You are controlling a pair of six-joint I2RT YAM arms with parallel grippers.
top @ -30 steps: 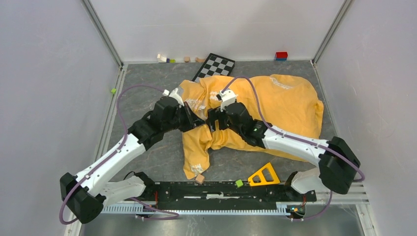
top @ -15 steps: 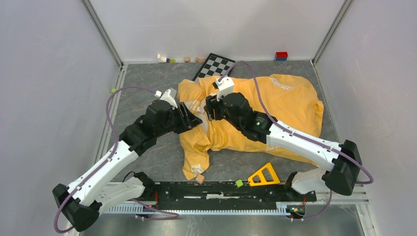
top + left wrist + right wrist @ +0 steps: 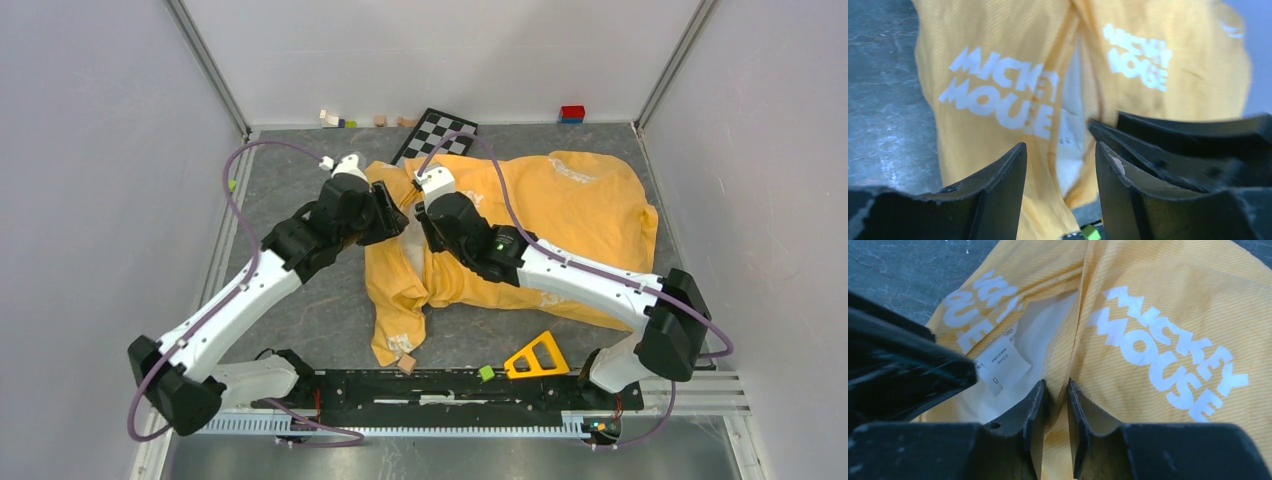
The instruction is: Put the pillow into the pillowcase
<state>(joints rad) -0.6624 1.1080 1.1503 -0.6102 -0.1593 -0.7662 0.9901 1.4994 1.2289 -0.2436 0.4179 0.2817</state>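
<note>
The orange-yellow pillowcase (image 3: 570,210) with white lettering lies across the mat, bulging with the pillow inside. At its open left end a strip of the off-white pillow (image 3: 411,252) shows between the hems. My left gripper (image 3: 393,214) hangs open over that opening; in the left wrist view the pillowcase (image 3: 998,65) and the pillow (image 3: 1070,150) lie under its spread fingers (image 3: 998,190), which hold nothing. My right gripper (image 3: 424,216) is right beside it. In the right wrist view its jaws (image 3: 1057,395) pinch the pillowcase's (image 3: 1158,315) hem, next to the pillow (image 3: 1035,340) and its label.
A checkerboard (image 3: 437,132) and small blocks (image 3: 345,120) lie along the back wall, with a red block (image 3: 572,113) at back right. A yellow triangle (image 3: 537,355), a green cube (image 3: 486,372) and a wooden cube (image 3: 407,364) sit by the near rail. Walls enclose three sides.
My left gripper has opened, let go of the pillowcase and moved back towards the far end. My right gripper has closed on the hem and shifted left and back.
</note>
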